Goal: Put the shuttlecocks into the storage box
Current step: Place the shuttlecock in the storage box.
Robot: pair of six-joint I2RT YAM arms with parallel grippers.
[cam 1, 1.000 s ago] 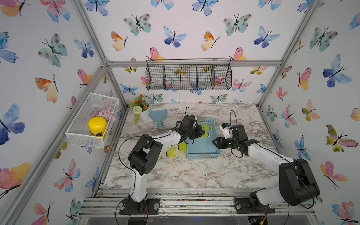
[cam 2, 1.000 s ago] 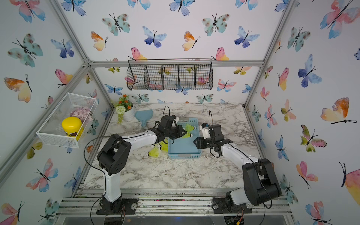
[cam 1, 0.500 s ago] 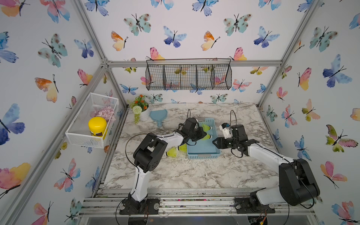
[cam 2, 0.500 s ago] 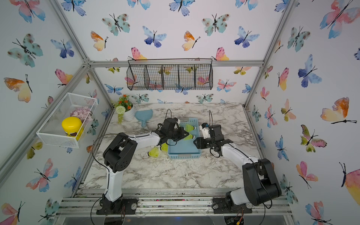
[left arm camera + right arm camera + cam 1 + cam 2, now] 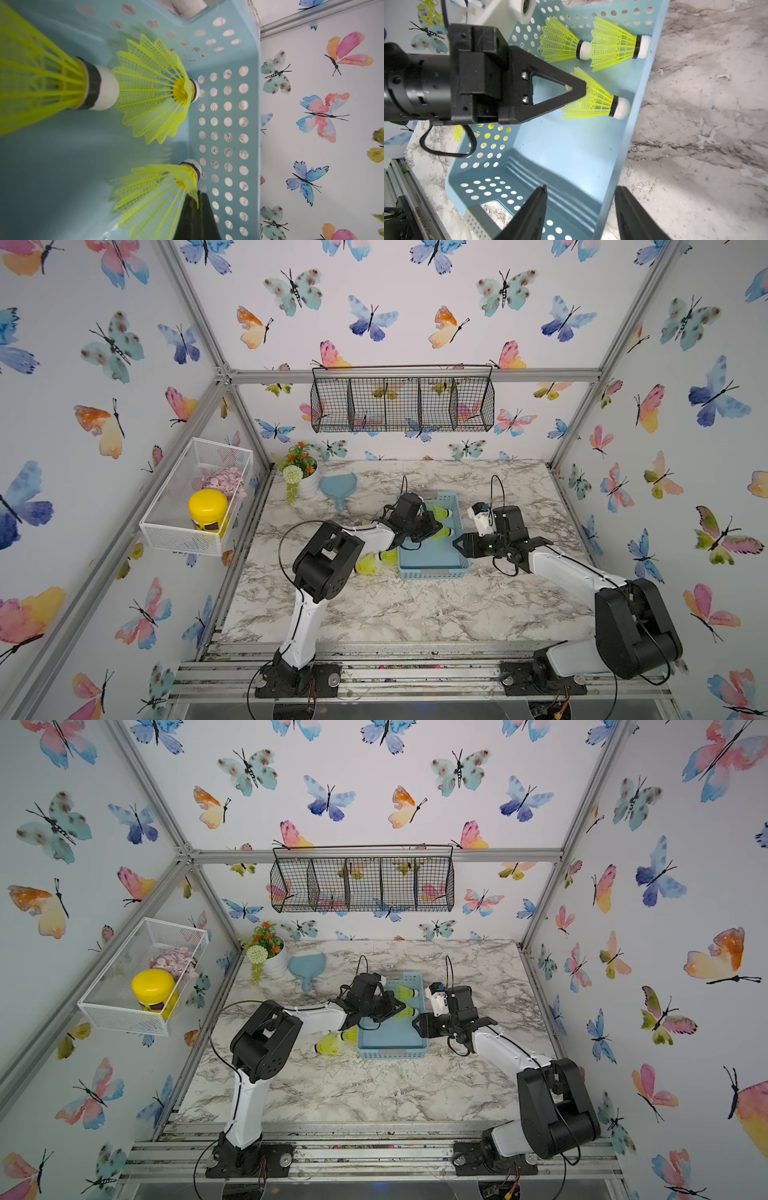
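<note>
Over the marble table (image 5: 374,614), my left gripper (image 5: 578,90) is pinching a shuttlecock (image 5: 593,101) by its skirt inside the storage box (image 5: 560,149), beside two more shuttlecocks (image 5: 560,43); my right gripper (image 5: 580,188) is straddling the box's side wall, half-open, holding nothing.

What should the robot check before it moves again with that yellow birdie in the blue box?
Held shuttlecock inside the storage box: ok.
Left gripper fingers shut on its skirt: ok.
Right gripper fingers either side of the box wall: ok, standing open.
Other shuttlecocks in the box clear of the held one: ok.
Every shuttlecock boxed: not ok; leftover shuttlecocks lie on the table beside it.
</note>
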